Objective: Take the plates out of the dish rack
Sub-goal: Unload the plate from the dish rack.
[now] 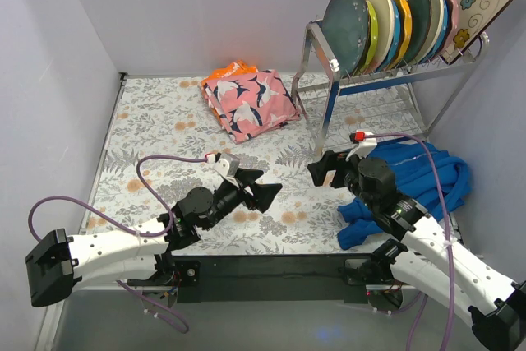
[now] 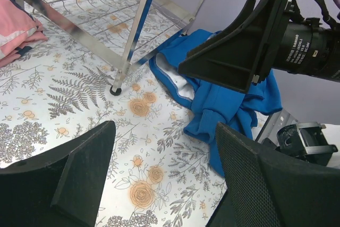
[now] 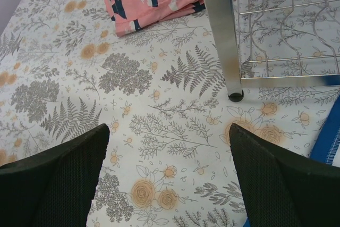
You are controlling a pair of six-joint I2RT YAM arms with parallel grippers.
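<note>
Several round plates stand upright on the top tier of the dish rack (image 1: 329,113) at the back right. A dark teal plate (image 1: 347,29) is foremost, and a square cream floral plate (image 1: 475,2) leans at the far end. My left gripper (image 1: 265,185) hovers open over the table's middle, pointing right, with only tablecloth between its fingers (image 2: 166,131). My right gripper (image 1: 325,168) is open and empty too (image 3: 169,128), in front of the rack's front leg (image 3: 220,30). That leg (image 2: 135,30) and a right finger (image 2: 234,51) show in the left wrist view.
A folded pink bird-print cloth (image 1: 249,103) lies at the back centre, with something orange (image 1: 226,71) behind it. A blue garment (image 1: 419,178) is heaped at the right under my right arm, next to the rack's legs. Walls close in the left, back and right.
</note>
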